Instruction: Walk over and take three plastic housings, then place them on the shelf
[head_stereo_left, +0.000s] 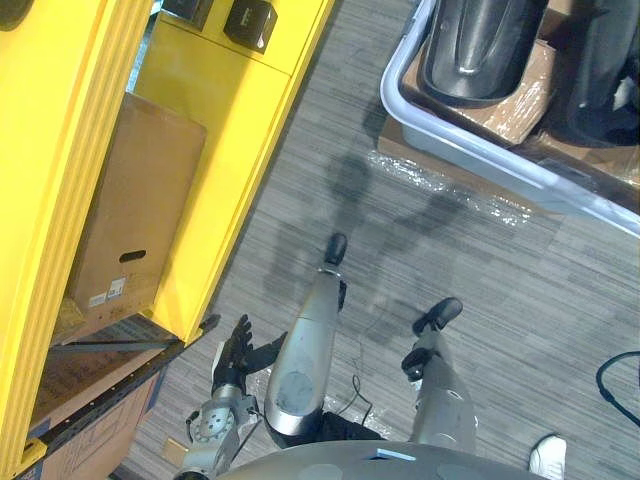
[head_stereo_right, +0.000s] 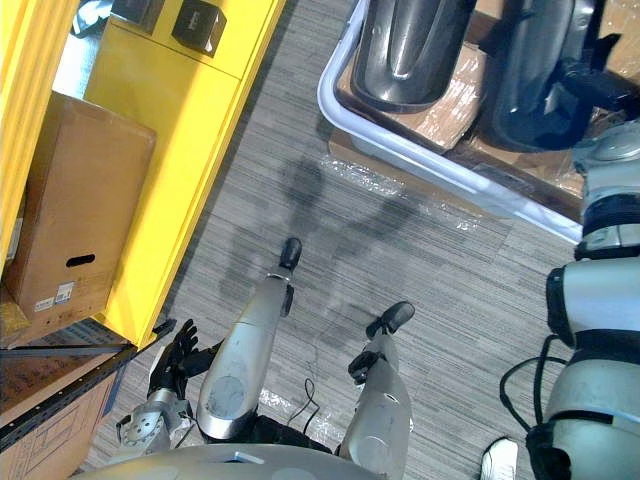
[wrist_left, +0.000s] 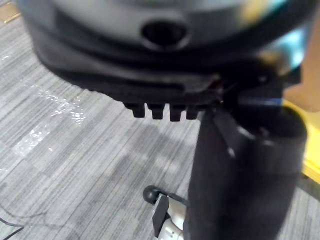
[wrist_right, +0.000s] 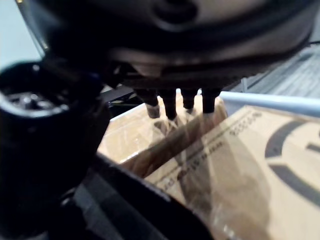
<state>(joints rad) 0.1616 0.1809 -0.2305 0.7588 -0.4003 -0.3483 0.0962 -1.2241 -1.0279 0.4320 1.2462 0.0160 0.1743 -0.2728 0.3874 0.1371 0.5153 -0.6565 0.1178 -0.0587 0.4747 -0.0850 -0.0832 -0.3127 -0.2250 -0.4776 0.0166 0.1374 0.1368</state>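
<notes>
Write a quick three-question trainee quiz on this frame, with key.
1. True or false: the left hand is holding a plastic housing.
2. Where do the dark plastic housings lie? A) in the grey tray; B) on bare carpet; C) in the robot's arms.
3. Fill in: the brown thing standing in the yellow shelf is a ___.

Key:
1. False. Its fingers are spread and it holds nothing.
2. A
3. cardboard box
</notes>
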